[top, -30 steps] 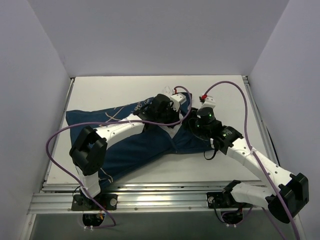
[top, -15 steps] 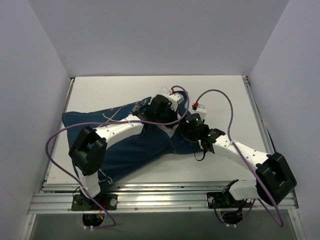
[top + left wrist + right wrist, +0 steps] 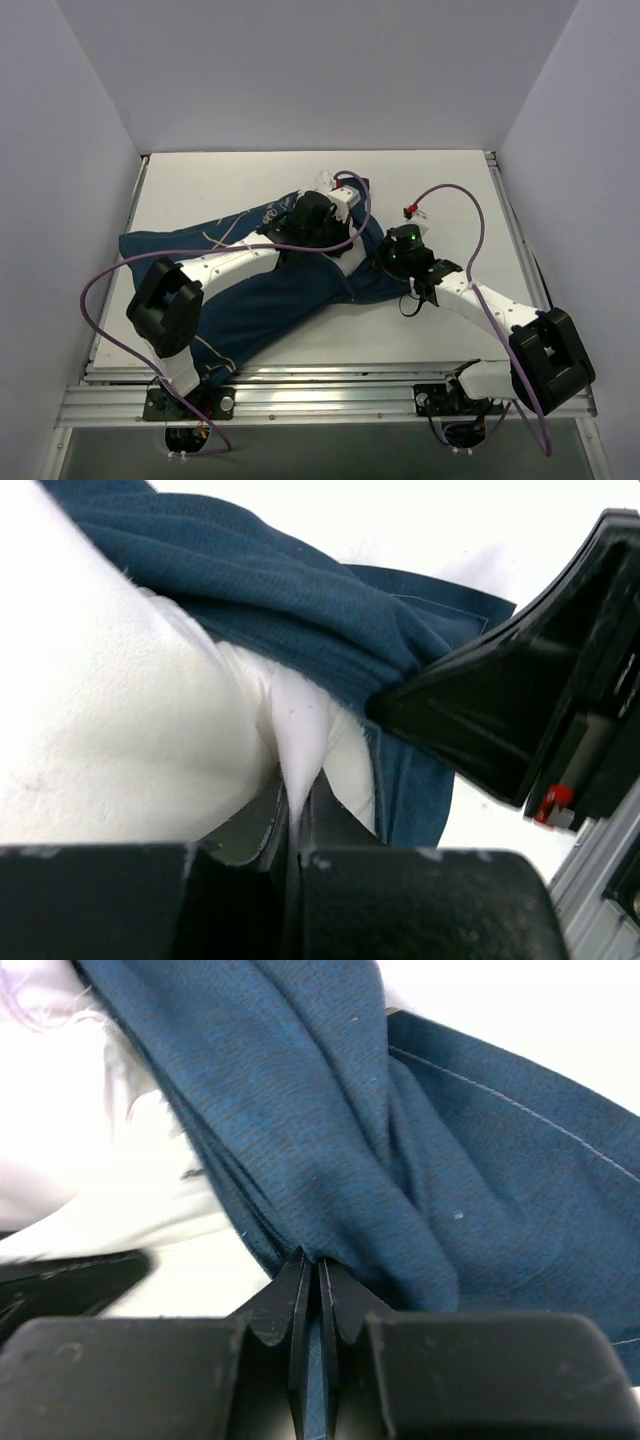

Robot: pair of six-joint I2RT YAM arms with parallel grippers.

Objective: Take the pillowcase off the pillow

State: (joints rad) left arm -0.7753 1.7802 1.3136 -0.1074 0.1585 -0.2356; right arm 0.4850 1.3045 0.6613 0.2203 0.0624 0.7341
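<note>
Right hand (image 3: pixel 308 1272) now tight on pillowcase (image 3: pixel 400 1160)

White arms (image 3: pixel 240 262), black joints (image 3: pixel 170 305) and jaws, purple cables (image 3: pixel 481 222).

From above, the pillowcase (image 3: pixel 270 300) and the left arm (image 3: pixel 240 262) are covering nearly all of the pillow (image 3: pixel 110 710), which is running off the left wrist view's edges, the cover's drawings showing too small to read.

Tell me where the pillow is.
Mid-table, mostly inside the pillowcase; the left wrist view shows the pillow pinched at a corner by the left gripper.
</note>
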